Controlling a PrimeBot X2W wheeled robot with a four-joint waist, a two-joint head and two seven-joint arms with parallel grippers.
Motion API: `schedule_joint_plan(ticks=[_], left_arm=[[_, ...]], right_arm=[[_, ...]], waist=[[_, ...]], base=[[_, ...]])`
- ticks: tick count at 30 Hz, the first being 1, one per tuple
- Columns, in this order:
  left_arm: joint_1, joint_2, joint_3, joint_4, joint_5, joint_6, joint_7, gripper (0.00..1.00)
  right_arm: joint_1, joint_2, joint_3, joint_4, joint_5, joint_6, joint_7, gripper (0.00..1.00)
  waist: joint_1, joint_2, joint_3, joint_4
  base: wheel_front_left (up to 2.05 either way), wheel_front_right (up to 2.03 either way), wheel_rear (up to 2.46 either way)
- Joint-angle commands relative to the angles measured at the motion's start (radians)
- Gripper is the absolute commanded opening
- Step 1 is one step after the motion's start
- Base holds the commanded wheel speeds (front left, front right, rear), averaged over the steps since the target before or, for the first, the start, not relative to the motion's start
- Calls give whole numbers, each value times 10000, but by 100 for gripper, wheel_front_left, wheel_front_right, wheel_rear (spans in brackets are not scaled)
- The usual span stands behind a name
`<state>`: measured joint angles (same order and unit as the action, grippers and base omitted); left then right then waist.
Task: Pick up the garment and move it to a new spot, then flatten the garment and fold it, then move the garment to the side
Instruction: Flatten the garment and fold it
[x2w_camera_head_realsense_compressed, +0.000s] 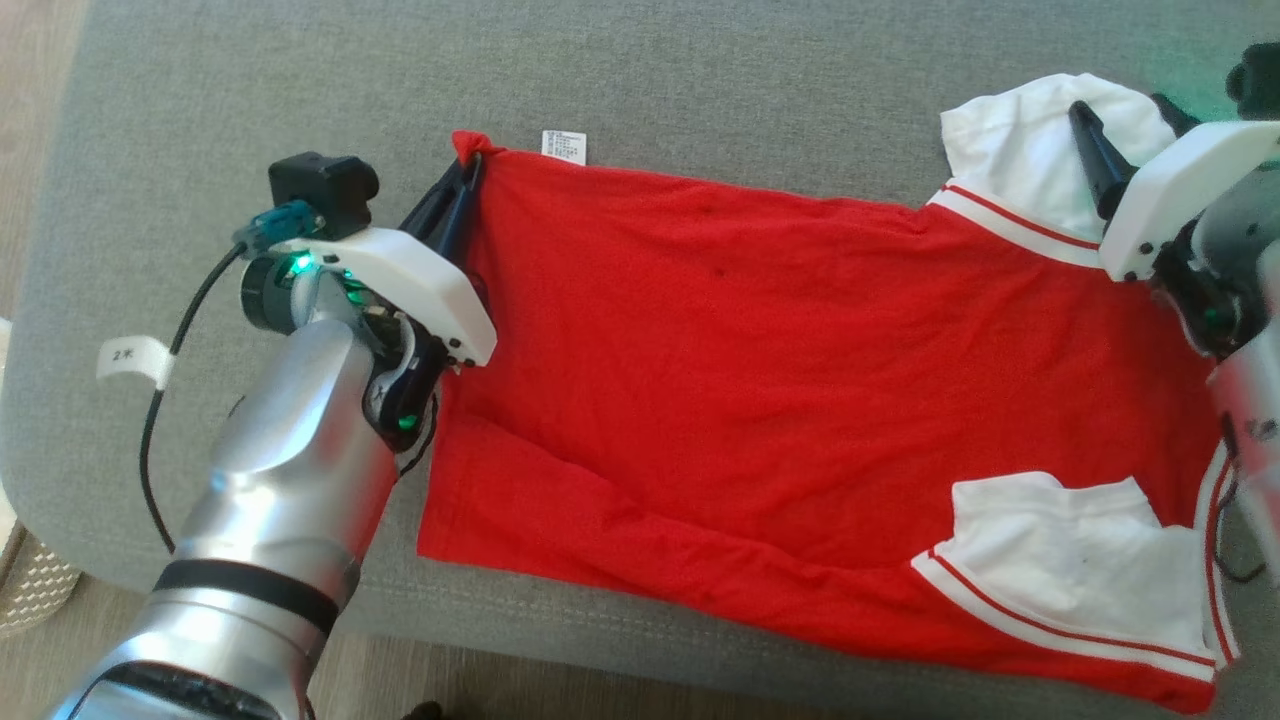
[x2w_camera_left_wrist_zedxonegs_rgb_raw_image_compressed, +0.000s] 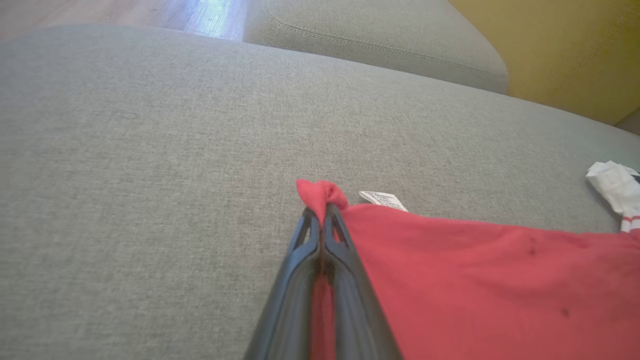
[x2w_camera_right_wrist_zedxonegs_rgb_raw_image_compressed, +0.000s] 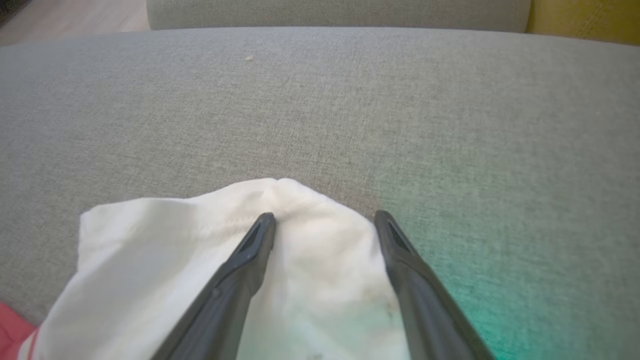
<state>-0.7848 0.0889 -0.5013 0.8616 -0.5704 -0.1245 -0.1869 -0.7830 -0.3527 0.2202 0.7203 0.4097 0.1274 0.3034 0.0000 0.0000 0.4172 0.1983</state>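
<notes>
Both arms (x2w_camera_head_realsense_compressed: 290, 450) outstretched: left pincer (x2w_camera_left_wrist_zedxonegs_rgb_raw_image_compressed: 320, 215) clamps garment (x2w_camera_head_realsense_compressed: 750, 350) corner, right pincer (x2w_camera_right_wrist_zedxonegs_rgb_raw_image_compressed: 325, 220) spread over sleeve (x2w_camera_right_wrist_zedxonegs_rgb_raw_image_compressed: 150, 240).

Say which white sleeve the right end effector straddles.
The far sleeve, uppermost in the head view; the near sleeve lies away from the right end effector.

Silver forearm (x2w_camera_head_realsense_compressed: 290, 470), white wrist housing (x2w_camera_head_realsense_compressed: 420, 285), black cable (x2w_camera_head_realsense_compressed: 150, 430), dark fingers (x2w_camera_left_wrist_zedxonegs_rgb_raw_image_compressed: 295, 280)
</notes>
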Motion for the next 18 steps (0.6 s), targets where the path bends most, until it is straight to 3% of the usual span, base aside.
schedule_joint_plan(ticks=[1,4,6,7,18], left_arm=[[-398,285,190,-205,-84,-60,-138,0],[-449,324,-30,-150,-241,-60,-214,0],[-490,354,-167,-106,-347,-60,-243,0],[-509,374,-224,-84,-400,-60,-260,0],[-571,842,-501,-31,-700,-61,-527,0]], right_arm=[[-244,-150,222,-172,143,33,170,100],[-386,-261,422,72,455,33,455,100],[-464,-317,584,212,672,33,673,39],[-509,-340,587,240,805,33,661,0],[-651,-454,147,-397,1635,33,-766,0]], waist=[[0,0,11,15],[0,0,27,5],[0,0,43,-1],[0,0,49,-11],[0,0,-179,-278]], base=[[0,0,0],[0,0,0],[0,0,0],[0,0,0],[0,0,0]])
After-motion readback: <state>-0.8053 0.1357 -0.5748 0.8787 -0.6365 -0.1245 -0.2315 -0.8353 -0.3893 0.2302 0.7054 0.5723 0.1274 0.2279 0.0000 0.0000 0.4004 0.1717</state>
